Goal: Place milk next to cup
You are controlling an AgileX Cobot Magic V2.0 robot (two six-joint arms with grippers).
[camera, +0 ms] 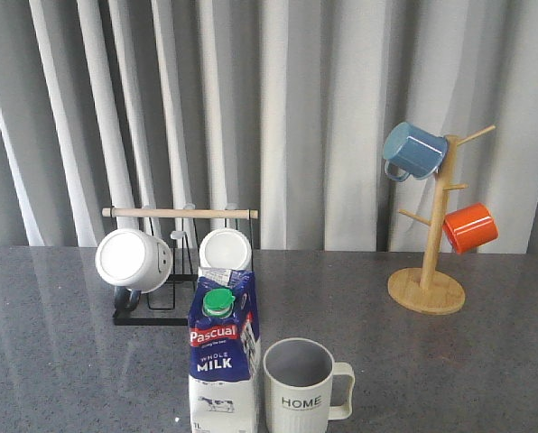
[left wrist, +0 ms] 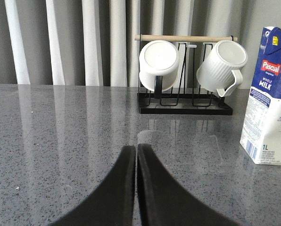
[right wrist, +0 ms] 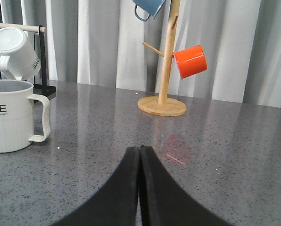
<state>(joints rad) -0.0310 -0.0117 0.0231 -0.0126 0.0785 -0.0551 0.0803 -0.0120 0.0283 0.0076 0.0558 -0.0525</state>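
The blue and white milk carton [camera: 222, 361] with a green cap stands upright on the grey table at the front centre. The pale ribbed "HOME" cup [camera: 300, 386] stands right beside it on its right, handle to the right. The carton also shows in the left wrist view [left wrist: 270, 96], and the cup in the right wrist view [right wrist: 11, 115]. My left gripper [left wrist: 136, 147] is shut and empty, low over the table, well apart from the carton. My right gripper [right wrist: 140, 149] is shut and empty, apart from the cup. Neither gripper shows in the front view.
A black rack with a wooden bar [camera: 179, 262] holds two white mugs [camera: 132, 260] behind the carton. A wooden mug tree [camera: 429, 244] at the back right carries a blue mug [camera: 412, 151] and an orange mug [camera: 470, 227]. Grey curtains hang behind.
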